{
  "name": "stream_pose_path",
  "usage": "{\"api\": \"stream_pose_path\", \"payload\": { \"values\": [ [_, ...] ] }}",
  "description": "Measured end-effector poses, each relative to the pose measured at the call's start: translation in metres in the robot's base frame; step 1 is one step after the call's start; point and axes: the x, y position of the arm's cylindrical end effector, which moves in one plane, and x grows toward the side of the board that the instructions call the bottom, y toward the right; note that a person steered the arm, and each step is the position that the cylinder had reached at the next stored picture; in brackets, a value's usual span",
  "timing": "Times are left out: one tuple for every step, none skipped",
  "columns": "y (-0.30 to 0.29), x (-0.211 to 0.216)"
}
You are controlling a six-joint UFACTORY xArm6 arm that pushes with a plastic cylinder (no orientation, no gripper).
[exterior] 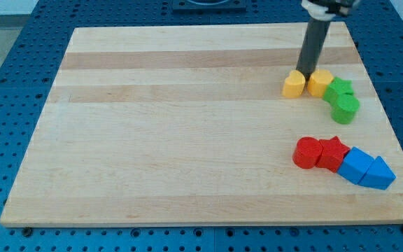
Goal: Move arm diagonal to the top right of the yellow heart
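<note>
The yellow heart lies on the wooden board at the view's upper right. A second yellow block, a rounded many-sided one, sits just to its right. My tip rests at the top of the narrow gap between the two yellow blocks, just above and right of the heart and touching or nearly touching both. The dark rod rises from there towards the view's top edge.
A green star-like block touches the second yellow block's right side, with a green cylinder below it. Lower right lie a red cylinder, a red star, a blue cube and a blue triangle.
</note>
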Motion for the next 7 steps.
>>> {"api": "stream_pose_path", "payload": {
  "values": [
    [0.000,0.011],
    [-0.002,-0.005],
    [-0.016,-0.060],
    [-0.010,-0.071],
    [0.013,-0.077],
    [0.013,-0.077],
    [0.013,-0.077]
  ]
}}
